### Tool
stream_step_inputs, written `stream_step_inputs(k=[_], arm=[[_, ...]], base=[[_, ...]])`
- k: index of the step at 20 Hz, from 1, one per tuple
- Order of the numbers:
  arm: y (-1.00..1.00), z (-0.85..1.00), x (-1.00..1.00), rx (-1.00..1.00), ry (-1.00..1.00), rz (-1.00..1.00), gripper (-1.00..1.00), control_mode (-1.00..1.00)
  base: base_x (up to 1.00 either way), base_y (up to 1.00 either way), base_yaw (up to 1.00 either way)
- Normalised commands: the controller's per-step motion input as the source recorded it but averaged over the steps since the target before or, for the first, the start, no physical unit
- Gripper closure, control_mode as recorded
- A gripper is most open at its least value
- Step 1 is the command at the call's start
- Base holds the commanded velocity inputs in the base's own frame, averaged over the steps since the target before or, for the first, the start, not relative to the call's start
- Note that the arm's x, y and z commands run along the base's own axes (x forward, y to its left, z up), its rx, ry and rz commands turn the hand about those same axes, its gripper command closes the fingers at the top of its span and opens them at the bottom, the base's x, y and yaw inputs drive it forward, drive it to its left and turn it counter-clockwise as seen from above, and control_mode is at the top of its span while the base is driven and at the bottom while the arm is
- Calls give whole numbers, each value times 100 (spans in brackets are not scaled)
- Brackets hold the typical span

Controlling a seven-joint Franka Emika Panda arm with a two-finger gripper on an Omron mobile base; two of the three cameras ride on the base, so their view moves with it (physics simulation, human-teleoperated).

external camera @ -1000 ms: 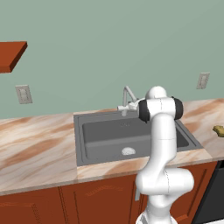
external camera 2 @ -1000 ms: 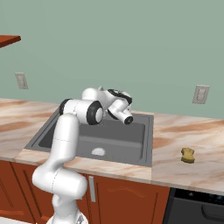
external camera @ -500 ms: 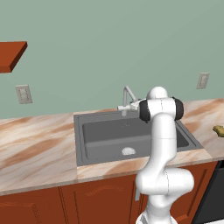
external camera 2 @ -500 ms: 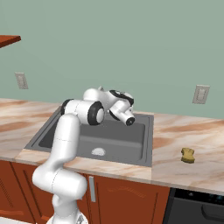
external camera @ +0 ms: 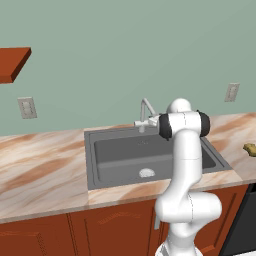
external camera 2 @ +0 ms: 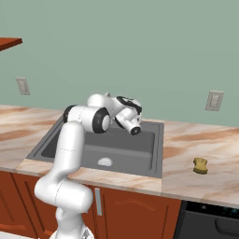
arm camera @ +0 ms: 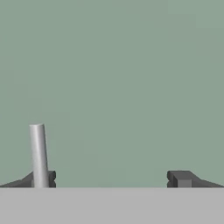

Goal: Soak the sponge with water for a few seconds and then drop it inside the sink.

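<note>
At the front of the scene, below the counter (external camera 2: pixel 196 184), stood reddish wood cabinet doors (external camera: pixel 115 232), with a dark appliance front (external camera 2: pixel 212 221) under the right end. From there the white arm (external camera: pixel 182 165) rose over the near rim of the sink (external camera: pixel 90 165), its elbow bent above the basin so that the hand reached back toward the wall rather than down into the bowl.

On the marbled counter to the right of the sink lay the sponge (external camera 2: pixel 200 165), a small yellow-olive block, flat on the stone, well apart from the basin and from the hand; nothing touched it. In the dark grey basin the round silvery drain (external camera 2: pixel 105 162) showed bare, and no stream of water ran from the spout.

Farther back, the jaws (arm camera: pixel 109 178) stood spread wide and pinched nothing: in the hand view the two dark tips sat far apart at the bottom, and a slim silvery rod, probably the faucet's lever or spout (arm camera: pixel 38 155), rose just in front of the left tip. In the left base view the hand sat just beside the faucet (external camera: pixel 146 112) at the back rim. That placement suggested the arm was set to work the tap first, so that water would be flowing before the sponge was fetched.

Behind all this stood the plain green wall, with an outlet plate (external camera 2: pixel 214 100) above the counter at right.
</note>
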Motion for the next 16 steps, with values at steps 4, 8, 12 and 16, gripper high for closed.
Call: stream_step_inputs(k=[4,8,12,16], arm=[[-40,-12,0,0,0,-10,-100,-100],[-46,-24,0,0,0,-10,-100,-100],[-53,-35,3,3,0,-8,-100,-100],[-57,-42,5,4,0,-7,-100,-100]], base=[[0,0,0],[0,0,0],[0,0,0],[0,0,0]])
